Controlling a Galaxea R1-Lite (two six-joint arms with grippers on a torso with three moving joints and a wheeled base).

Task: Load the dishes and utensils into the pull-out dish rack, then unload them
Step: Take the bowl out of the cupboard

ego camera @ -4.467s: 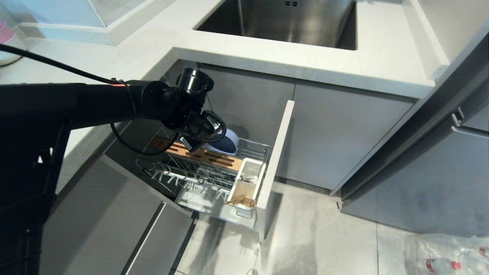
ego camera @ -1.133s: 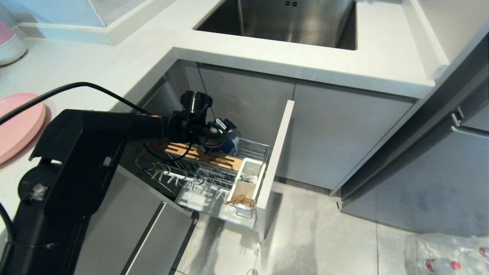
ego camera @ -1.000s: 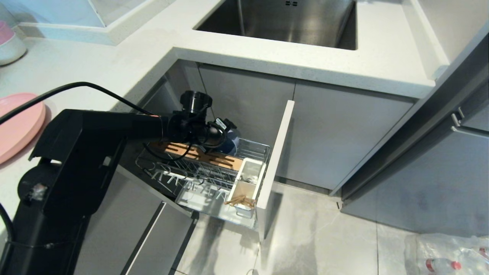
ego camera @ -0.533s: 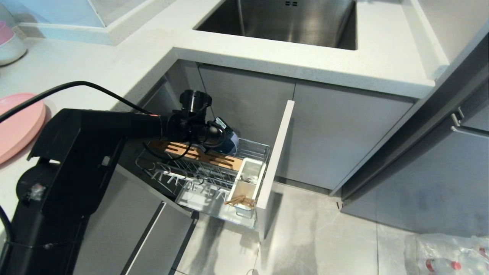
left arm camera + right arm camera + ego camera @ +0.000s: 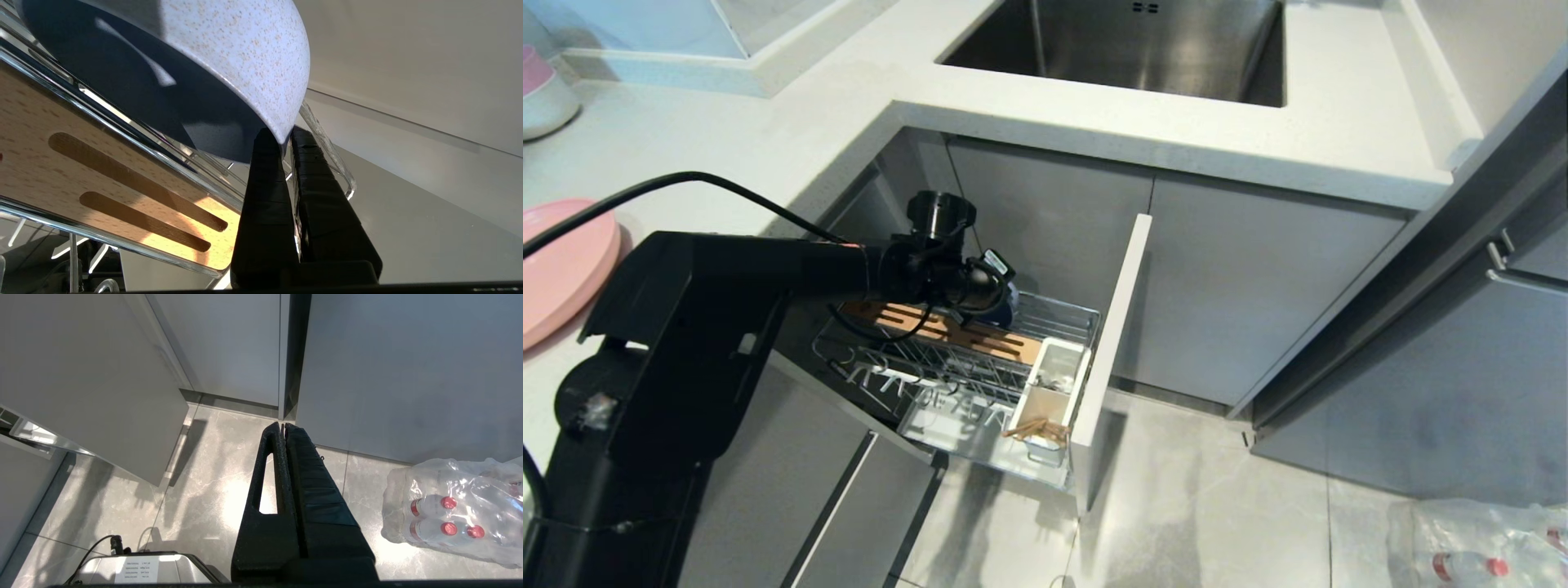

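At the head view's centre, the left gripper [image 5: 1005, 287] has its fingers [image 5: 265, 171] clamped on the bowl's [image 5: 229, 53] rim, at the back of the pull-out dish rack [image 5: 980, 359]. The right gripper [image 5: 283, 426], fingers together, hangs over the floor.

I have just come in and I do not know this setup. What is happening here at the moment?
The robot is working at the pull-out dish rack under the counter. Its left gripper is shut on the rim of the pale blue bowl, which sits tilted at the back of the rack beside the wooden strip. The chopsticks are in the white caddy. The pink plate lies on the counter. The right gripper hangs shut above the floor.
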